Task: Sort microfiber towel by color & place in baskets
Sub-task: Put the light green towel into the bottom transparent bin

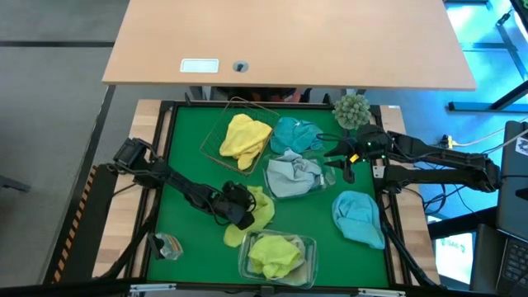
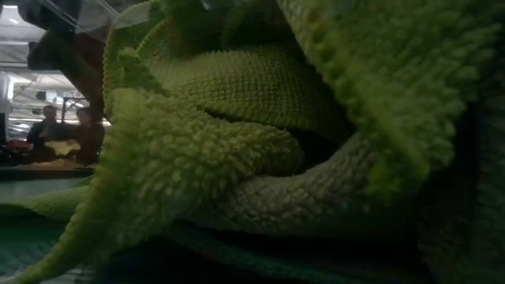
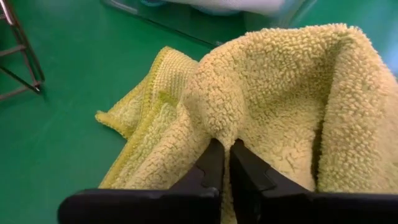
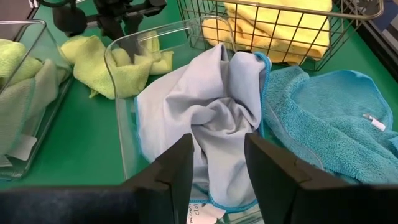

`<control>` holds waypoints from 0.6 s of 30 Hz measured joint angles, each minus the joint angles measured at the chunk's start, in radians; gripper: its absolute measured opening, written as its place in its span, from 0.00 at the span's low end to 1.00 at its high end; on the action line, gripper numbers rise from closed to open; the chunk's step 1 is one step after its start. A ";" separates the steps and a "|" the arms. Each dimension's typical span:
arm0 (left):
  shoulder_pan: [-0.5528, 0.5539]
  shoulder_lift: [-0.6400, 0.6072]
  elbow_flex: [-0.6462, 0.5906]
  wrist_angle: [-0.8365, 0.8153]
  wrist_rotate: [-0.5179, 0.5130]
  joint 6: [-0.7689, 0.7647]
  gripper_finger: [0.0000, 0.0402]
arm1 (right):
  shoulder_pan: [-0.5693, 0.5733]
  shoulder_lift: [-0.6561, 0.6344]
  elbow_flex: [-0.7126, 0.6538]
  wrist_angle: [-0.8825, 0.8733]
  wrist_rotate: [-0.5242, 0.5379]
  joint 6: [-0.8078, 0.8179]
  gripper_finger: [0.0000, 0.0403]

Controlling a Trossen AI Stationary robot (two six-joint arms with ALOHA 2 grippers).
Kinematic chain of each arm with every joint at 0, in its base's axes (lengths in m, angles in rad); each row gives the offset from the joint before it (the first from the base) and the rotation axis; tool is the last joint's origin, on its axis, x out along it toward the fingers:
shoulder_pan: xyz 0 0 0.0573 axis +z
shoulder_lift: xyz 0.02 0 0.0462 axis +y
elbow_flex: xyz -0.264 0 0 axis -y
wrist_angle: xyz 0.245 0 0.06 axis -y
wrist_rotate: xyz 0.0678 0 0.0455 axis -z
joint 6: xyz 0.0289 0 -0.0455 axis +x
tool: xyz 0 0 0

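A lime-green microfiber towel [image 1: 259, 206] lies crumpled on the green mat, and my left gripper [image 1: 244, 211] is shut on it. A brown wire basket [image 1: 216, 130] holds a yellow towel [image 1: 245, 139]. Next to it lies a teal towel [image 1: 295, 134]. The middle clear tub [image 1: 323, 183] holds a pale grey-blue towel [image 4: 205, 118], and my right gripper [image 4: 217, 163] hangs open above it. The near clear tub [image 1: 307, 262] holds a lime towel [image 1: 274, 254], which fills the low view [image 2: 237, 142]. A light blue towel [image 1: 359, 216] rests on the mat at the right. My left gripper pinches a raised fold [image 3: 219, 132] of the lime-green towel between its two fingers [image 3: 211, 163]. The fingers slant down from the table's left side. The towel bunches up around the fingertips, and its flat corner [image 3: 134, 112] lies on the mat.
A fuzzy grey-green ball plant [image 1: 352, 110] stands at the mat's far right corner. A small clear object [image 1: 169, 246] lies near the front left. A wooden desk [image 1: 289, 41] stands beyond the mat's far edge.
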 joint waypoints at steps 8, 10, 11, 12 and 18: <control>-0.007 -0.111 0.000 -0.038 0.009 0.005 0.01 | 0.000 0.000 0.000 -0.006 0.000 0.000 0.36; -0.008 -0.146 0.000 -0.032 0.004 0.014 0.01 | 0.000 0.000 0.000 -0.005 0.000 0.000 0.36; -0.008 -0.166 0.001 -0.031 0.002 0.022 0.01 | 0.000 0.000 0.000 -0.006 0.000 0.000 0.36; -0.008 -0.185 0.001 -0.032 -0.001 0.028 0.01 | 0.000 0.000 0.000 -0.006 0.000 0.000 0.36; -0.008 -0.304 0.001 0.032 -0.040 0.093 0.00 | 0.000 0.000 0.000 -0.005 0.000 0.000 0.36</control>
